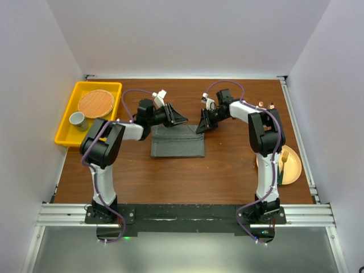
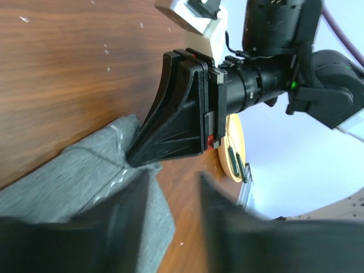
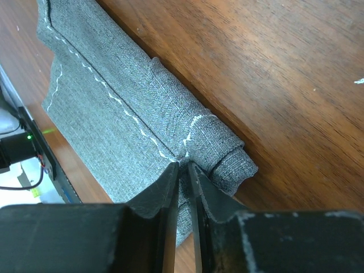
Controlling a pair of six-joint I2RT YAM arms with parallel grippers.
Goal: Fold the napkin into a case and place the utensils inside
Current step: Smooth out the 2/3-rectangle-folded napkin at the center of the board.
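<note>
White walls enclose a brown wood-grain table [image 1: 227, 170]. The napkin [image 1: 177, 145] lies at the table's centre, between the two arms, folded into a flat rectangle.

The right end effector [image 1: 201, 128] sits at the cloth's far right corner. In its wrist view the black fingers are drawn together and pinch the fabric at the hem, just beside a rolled fold.

The left end effector [image 1: 181, 119] hangs over the far edge, just left of the right one. Its fingers stand apart, and the cloth's edge and bare wood show between them.

The fabric is dark grey with a fine woven texture and a thin, lighter stitched hem.

A slender utensil [image 1: 283, 162] lies on a round yellow-orange plate [image 1: 293, 170], well apart to the right.
</note>
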